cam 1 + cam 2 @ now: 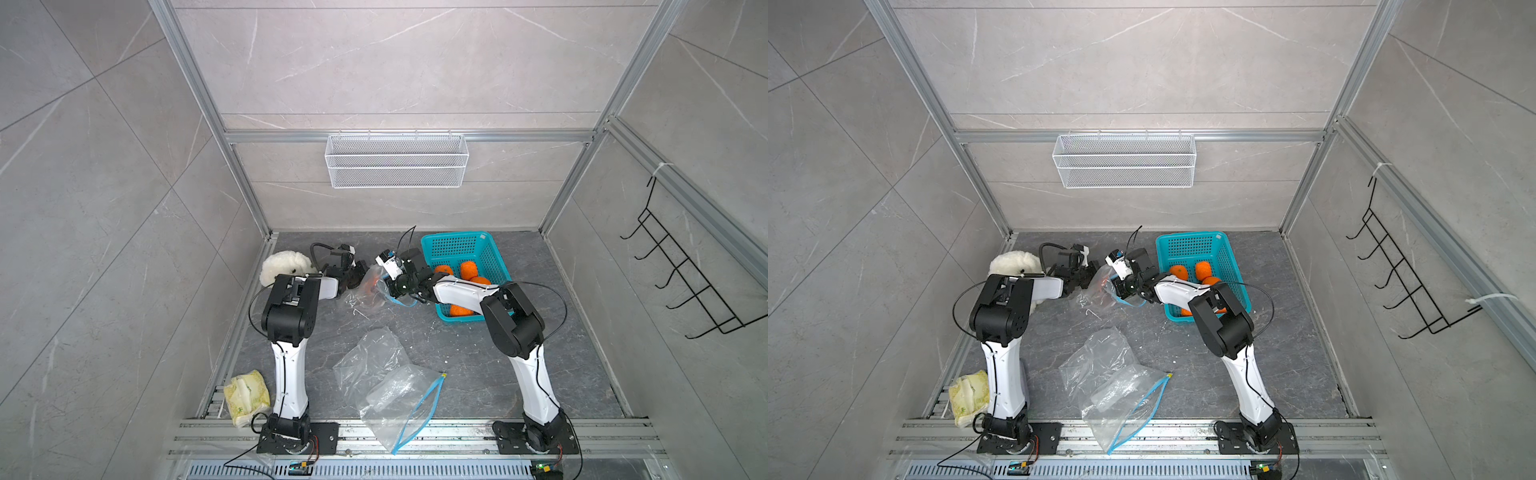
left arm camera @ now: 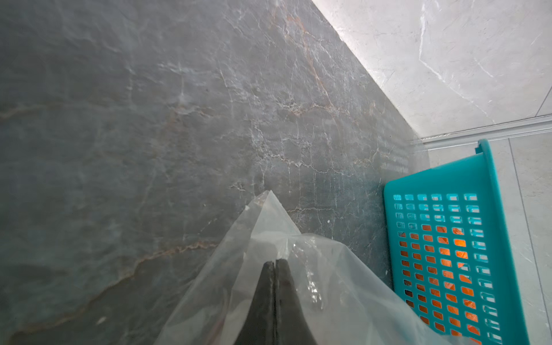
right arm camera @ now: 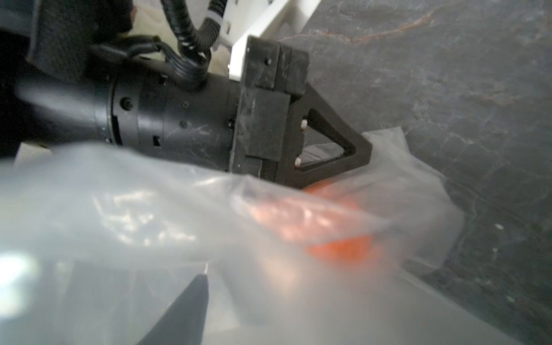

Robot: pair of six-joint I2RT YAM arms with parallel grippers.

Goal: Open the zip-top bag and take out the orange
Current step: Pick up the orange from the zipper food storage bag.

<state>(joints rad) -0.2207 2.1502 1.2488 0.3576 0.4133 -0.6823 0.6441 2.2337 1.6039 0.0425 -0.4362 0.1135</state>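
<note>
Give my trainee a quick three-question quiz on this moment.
1. True or false: the left pincer is shut on the bag.
2. The orange near that pincer sits: A inside the bag; B on top of it; C beside it.
3. What colour is the basket that holds the other oranges?
Key: 1 true; 2 A; 3 teal.
</note>
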